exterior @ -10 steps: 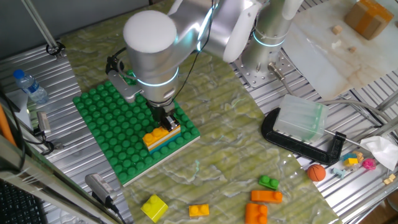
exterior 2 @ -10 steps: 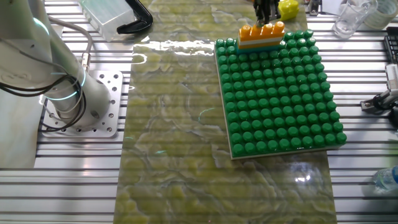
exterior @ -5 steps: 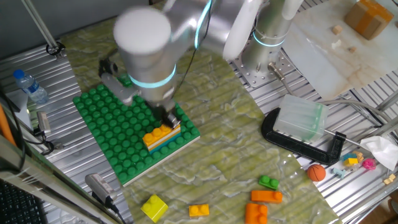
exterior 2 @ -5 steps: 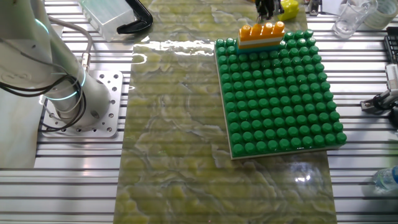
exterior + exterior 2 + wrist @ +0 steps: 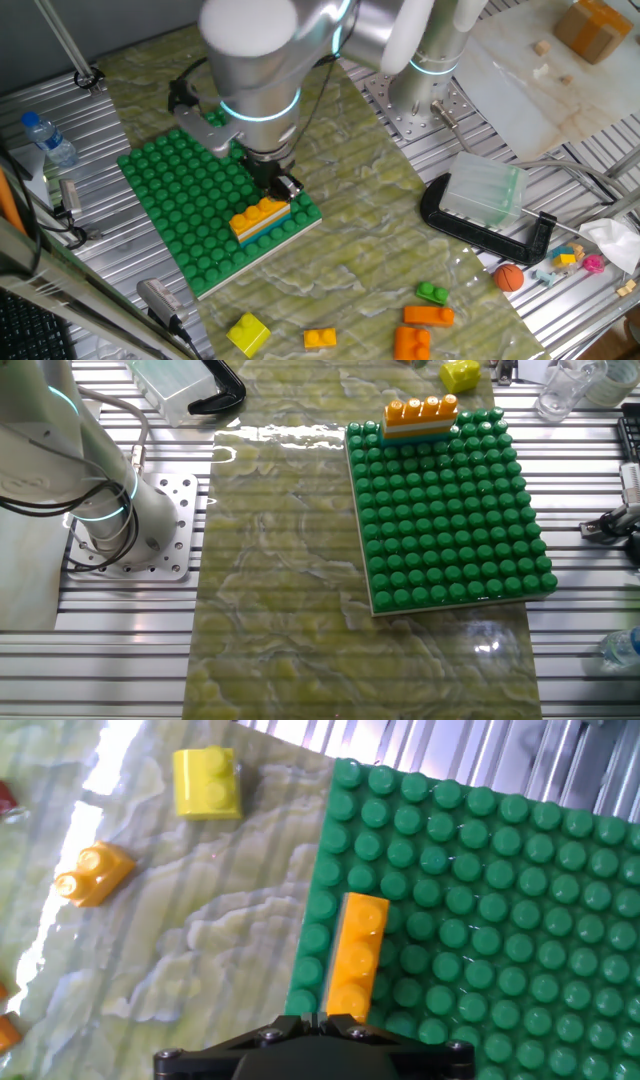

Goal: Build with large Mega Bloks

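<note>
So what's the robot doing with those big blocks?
It is building on the green studded baseplate. A small stack with an orange brick on top sits at the plate's edge. The gripper hangs well above that stack and is not holding anything; whether its fingers are open is hard to tell. More loose bricks wait on the mat, like a yellow one and some orange ones.

A slatted metal table (image 5: 470,140) carries a green-marbled mat (image 5: 370,250). On the mat lie the green studded baseplate (image 5: 190,205), a yellow brick (image 5: 247,333), and orange bricks (image 5: 428,316) beside a small green brick (image 5: 432,293).
</note>
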Available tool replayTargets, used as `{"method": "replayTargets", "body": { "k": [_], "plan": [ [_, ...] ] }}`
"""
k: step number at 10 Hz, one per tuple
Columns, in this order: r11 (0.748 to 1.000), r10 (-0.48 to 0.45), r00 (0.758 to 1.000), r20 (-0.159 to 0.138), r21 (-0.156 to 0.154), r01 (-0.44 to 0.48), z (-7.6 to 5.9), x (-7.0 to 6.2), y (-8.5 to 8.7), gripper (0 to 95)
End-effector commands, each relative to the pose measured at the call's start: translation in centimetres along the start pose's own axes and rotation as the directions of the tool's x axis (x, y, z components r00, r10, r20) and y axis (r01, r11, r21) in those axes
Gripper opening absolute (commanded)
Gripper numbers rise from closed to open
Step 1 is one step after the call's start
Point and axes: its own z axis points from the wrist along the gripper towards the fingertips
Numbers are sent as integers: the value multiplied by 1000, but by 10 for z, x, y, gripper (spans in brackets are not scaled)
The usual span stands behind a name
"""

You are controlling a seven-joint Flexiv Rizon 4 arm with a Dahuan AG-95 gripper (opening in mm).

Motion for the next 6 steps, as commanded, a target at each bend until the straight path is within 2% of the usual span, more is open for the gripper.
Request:
{"method": "replayTargets", "body": {
  "k": [1,5,6],
  "plan": [
    [1000,-5,1000,-22,4,5,4,-9,6,0],
    [1000,13,1000,-21,0,-13,11,-11,4,0],
    [999,43,999,-22,-3,-43,12,-11,4,0]
  ]
}}
